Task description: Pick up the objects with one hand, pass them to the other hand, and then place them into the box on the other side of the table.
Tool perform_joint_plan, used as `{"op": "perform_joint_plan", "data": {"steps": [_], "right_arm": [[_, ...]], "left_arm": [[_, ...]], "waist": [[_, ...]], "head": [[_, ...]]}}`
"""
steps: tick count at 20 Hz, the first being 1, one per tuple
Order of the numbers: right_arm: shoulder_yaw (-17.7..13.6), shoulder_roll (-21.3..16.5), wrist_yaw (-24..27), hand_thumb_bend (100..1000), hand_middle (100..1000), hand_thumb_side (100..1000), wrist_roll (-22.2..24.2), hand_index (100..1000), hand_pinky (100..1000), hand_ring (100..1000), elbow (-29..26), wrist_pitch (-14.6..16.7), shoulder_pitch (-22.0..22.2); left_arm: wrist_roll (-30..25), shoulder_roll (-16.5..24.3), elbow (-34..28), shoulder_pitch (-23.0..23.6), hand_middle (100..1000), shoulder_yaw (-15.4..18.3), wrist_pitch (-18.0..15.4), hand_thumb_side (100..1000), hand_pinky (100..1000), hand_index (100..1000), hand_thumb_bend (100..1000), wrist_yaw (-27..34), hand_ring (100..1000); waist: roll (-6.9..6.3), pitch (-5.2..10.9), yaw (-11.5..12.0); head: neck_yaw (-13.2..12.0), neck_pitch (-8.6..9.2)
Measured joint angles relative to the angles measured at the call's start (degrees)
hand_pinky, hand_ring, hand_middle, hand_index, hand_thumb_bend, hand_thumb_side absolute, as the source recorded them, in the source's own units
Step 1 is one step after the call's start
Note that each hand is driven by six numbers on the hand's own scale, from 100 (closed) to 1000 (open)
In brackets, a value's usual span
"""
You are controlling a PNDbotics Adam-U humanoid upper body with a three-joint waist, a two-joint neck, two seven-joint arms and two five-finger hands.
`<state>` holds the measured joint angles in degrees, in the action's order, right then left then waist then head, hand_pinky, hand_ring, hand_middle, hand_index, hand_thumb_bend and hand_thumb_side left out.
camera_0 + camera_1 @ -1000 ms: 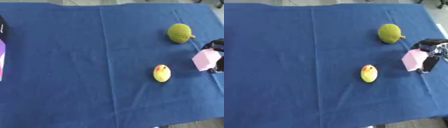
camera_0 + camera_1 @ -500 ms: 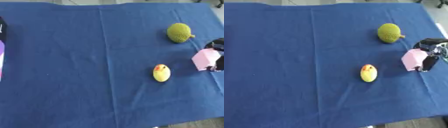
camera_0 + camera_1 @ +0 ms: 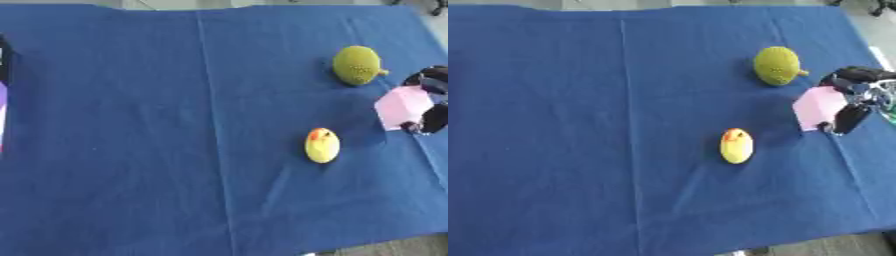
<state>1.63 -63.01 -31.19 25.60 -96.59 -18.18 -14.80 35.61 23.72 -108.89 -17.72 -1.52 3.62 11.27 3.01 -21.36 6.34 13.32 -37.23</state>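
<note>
My right hand (image 3: 857, 100) comes in from the right edge and is shut on a pink block (image 3: 819, 106), thumb and fingers pinching its far and near sides. The block sits low over the blue cloth. A green bumpy fruit-like ball (image 3: 777, 65) lies just beyond it. A yellow mango-like fruit with a red tip (image 3: 737, 145) lies to the block's left and nearer to me. Part of a box (image 3: 3, 95), purple and black, shows at the far left edge in the left eye view. The left hand is out of sight.
A blue cloth (image 3: 175, 125) covers the table, with a crease running front to back left of centre. The table's front edge (image 3: 815, 242) shows at the lower right, and grey floor lies past the right edge.
</note>
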Motion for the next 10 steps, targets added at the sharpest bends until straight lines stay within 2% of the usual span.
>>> {"op": "perform_joint_plan", "data": {"steps": [4, 7, 10], "right_arm": [[-2.0, 1.4, 3.1, 105, 440, 100, -3.7, 594, 820, 598, -9.6, -4.4, 0.9], [-1.9, 3.9, 6.9, 100, 434, 100, -8.0, 611, 818, 559, -14.9, -8.2, 0.3], [-0.4, 7.9, 11.5, 100, 422, 100, -14.3, 624, 821, 528, -16.6, -11.0, -2.6]], "left_arm": [[-0.9, 1.7, -2.2, -1.1, 755, 0.0, 0.7, 865, 697, 901, 181, -0.8, 737], [-2.6, 4.6, -3.8, -3.0, 755, -0.6, 2.2, 849, 700, 900, 153, -1.9, 739], [-5.2, 8.2, -4.4, -5.4, 756, -1.5, 4.2, 839, 705, 900, 124, -3.4, 740]], "waist": [[-0.31, 0.96, -0.1], [-0.85, 1.66, 0.0], [-1.49, 2.11, 0.3]], "head": [[-1.0, -0.08], [-1.7, -0.27], [-2.2, -0.45]]}}
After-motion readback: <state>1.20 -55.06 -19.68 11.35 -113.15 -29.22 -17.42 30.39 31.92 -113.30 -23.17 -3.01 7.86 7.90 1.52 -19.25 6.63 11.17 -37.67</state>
